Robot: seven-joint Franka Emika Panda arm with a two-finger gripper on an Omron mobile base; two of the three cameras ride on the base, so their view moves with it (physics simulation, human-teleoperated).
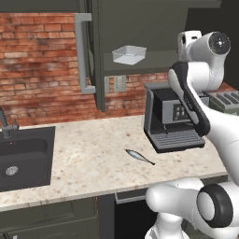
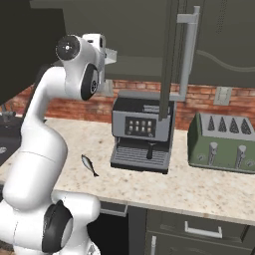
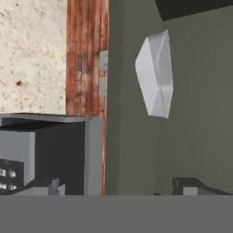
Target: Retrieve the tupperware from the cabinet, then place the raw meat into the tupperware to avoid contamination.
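- Gripper [image 3: 123, 193]: in the hand view its two dark finger tips rise at the bottom edge, one at lower left and one at lower right, standing wide apart with nothing between them. The jaws are open and empty.
- Tupperware [image 3: 155, 75]: in the hand view it sits in the upper right, above the right finger tip and well apart from both tips. Its long axis runs top to bottom in that frame, so it lies ahead of the gripper and offset toward the right tip.
- In the left base view the tupperware [image 1: 129, 54] rests on the shelf of the open cabinet [image 1: 154, 28], upper centre of the frame, with the raised arm's hand to its right.
- Judgement: the coming move turns on closing that gap and centring the container's narrow width between the tips.
- Raw fish [image 1: 139, 156]: lies on the speckled counter [image 1: 88, 163] at lower centre, just left of the coffee machine [image 1: 169, 121], untouched.
- Sink basin [image 1: 23, 156]: lower left, well apart from the fish.
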